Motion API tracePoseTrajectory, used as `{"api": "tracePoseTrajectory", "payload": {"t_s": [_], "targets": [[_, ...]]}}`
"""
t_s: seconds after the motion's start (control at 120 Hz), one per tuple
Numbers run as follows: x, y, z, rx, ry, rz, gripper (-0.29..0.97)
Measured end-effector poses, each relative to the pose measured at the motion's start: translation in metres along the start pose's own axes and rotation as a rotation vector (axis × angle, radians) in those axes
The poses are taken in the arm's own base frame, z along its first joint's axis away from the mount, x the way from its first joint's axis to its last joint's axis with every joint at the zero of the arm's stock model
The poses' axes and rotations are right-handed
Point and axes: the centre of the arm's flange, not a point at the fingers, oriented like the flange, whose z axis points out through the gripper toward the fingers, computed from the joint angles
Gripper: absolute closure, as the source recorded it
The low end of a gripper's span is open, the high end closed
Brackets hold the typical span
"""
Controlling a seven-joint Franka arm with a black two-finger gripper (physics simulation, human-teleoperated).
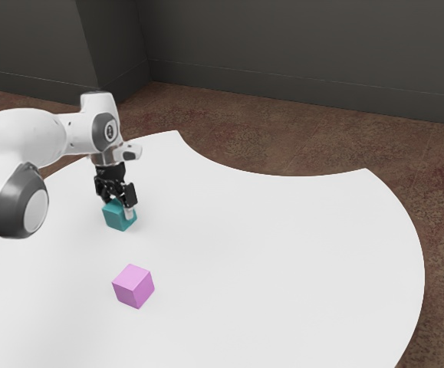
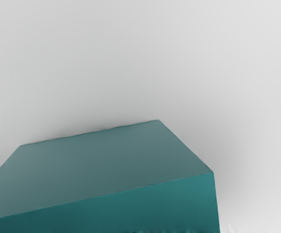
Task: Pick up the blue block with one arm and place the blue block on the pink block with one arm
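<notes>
Gripper (image 1: 120,210) points down over the blue block (image 1: 117,221), which reads more teal than blue. Fingers (image 1: 131,205) are partly closed, about one block-width apart, one on each side of the block's upper part, and both look to be touching it, so the block is clamped between them. The block sits straight under the hand, its lower half sticking out below the fingertips. Can't tell if its base is on the table (image 1: 283,253) or just off it. In the wrist view the same block (image 2: 111,170) is big and close right beneath the hand, top face and one side face showing, with plain white table (image 2: 140,58) beyond it. Pink block (image 1: 133,286) lies flat on the table well apart from the fingers, nearer the camera and slightly toward the exterior view's right, touching nothing. Arm (image 1: 30,146) comes in from the exterior view's left. Brown floor (image 1: 283,130) lies around the table edge.
</notes>
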Motion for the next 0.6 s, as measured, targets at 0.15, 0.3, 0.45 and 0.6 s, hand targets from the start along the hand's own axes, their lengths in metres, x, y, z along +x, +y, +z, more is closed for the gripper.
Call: {"api": "tracePoseTrajectory", "payload": {"t_s": [0.15,0.3,0.45,0.6], "targets": [[-0.0004,0.0002,0.0017,-0.008,-0.014,-0.003,0.02],[-0.0013,-0.0057,0.0006,-0.010,-0.019,-0.016,0.02],[0.0027,-0.0064,0.0004,-0.008,-0.022,-0.017,0.02],[0.0050,-0.0046,0.0011,-0.011,-0.031,-0.017,0.02]]}}
